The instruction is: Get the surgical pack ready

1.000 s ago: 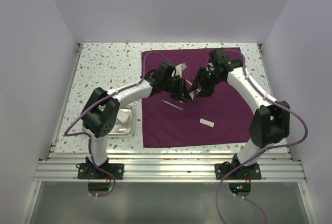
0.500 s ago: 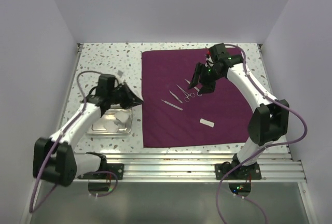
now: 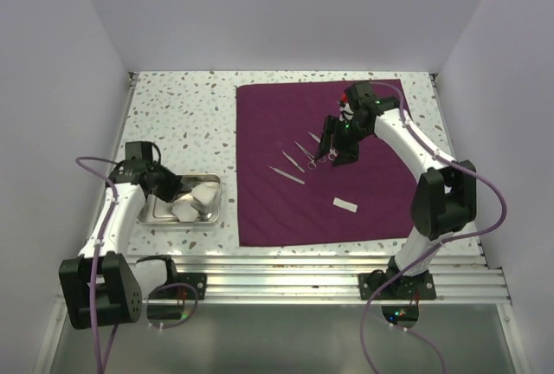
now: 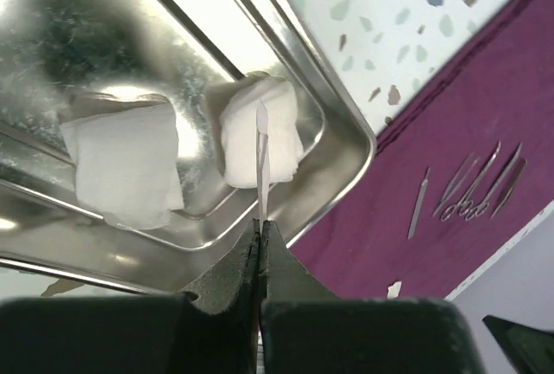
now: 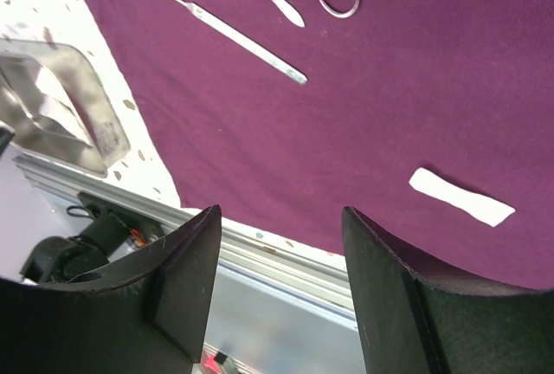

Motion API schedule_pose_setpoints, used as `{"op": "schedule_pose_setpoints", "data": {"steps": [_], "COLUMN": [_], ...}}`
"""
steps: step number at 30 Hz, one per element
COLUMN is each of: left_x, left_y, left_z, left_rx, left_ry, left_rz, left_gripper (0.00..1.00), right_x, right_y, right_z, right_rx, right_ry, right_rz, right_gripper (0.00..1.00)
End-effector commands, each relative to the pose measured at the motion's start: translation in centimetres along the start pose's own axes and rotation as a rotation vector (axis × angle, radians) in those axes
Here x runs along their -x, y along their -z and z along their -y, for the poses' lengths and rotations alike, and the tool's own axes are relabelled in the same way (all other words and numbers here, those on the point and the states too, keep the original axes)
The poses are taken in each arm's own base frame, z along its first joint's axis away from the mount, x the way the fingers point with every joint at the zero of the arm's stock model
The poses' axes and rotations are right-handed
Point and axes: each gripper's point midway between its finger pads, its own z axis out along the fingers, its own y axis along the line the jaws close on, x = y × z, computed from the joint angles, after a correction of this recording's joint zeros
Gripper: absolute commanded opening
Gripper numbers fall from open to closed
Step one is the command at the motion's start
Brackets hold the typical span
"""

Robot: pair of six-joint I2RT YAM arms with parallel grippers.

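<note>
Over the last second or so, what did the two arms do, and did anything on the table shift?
The left gripper swung off the purple cloth, leftward to the steel tray, and hangs shut over the gauze squares. The right gripper widened to open above the scissors, barely moving. Cloth, tray and white strip stayed put.

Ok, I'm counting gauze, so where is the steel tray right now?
In the top view the steel tray sits on the speckled table at the left, just beside the purple cloth's left edge, with two gauze squares in it.
</note>
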Motion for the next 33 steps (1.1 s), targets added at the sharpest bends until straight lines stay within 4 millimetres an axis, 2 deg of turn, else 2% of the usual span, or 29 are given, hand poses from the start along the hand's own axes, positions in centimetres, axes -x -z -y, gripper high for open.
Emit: {"op": "schedule_pose_setpoints", "data": {"steps": [1,10,12,14,15,16,19,24,27,28,33], "left_x": [0.8,4.6,5.2,5.6,5.6,5.6,4.8,3.3,2.6,2.0,-1.0], "left_y": [-1.0,-2.6,-2.9,-2.9,-3.0,-3.1,-3.2,-2.4,-2.0,-1.7,-2.4], "left_z": [-1.4,-1.8,-2.2,-2.2,-2.2,-2.1,-1.9,-0.9,1.2,3.0,6.8], "left_rx": [0.081,0.138,0.155,0.155,0.154,0.149,0.127,0.11,0.078,0.04,-0.056], "left_ry": [0.096,0.153,0.154,0.156,0.155,0.153,0.143,0.068,-0.044,-0.113,-0.341], "left_rz": [0.001,0.057,0.069,0.075,0.072,0.066,0.03,-0.016,-0.029,-0.039,-0.119], "left_gripper": [0.0,0.0,0.05,0.19,0.42,0.52,0.68,0.74,0.74,0.74,0.73], "right_x": [-1.1,-2.8,-3.0,-3.6,-3.6,-3.8,-4.8,-7.1,-8.2,-8.3,-8.4], "right_y": [0.4,-0.7,-0.9,-1.3,-1.4,-1.6,-2.4,-3.4,-3.7,-3.8,-3.9], "right_z": [0.4,2.7,3.2,3.9,4.4,4.7,5.3,6.5,7.3,7.5,8.5], "right_rx": [-0.006,-0.064,-0.086,-0.112,-0.133,-0.147,-0.159,-0.189,-0.245,-0.262,-0.352], "right_ry": [0.039,0.098,0.115,0.139,0.148,0.159,0.158,0.154,0.187,0.202,0.294], "right_rz": [-0.016,-0.086,-0.1,-0.139,-0.145,-0.158,-0.197,-0.273,-0.295,-0.292,-0.288], "right_gripper": [0.62,0.64,0.65,0.66,0.67,0.68,0.73,0.75,0.79,0.8,0.85]}}
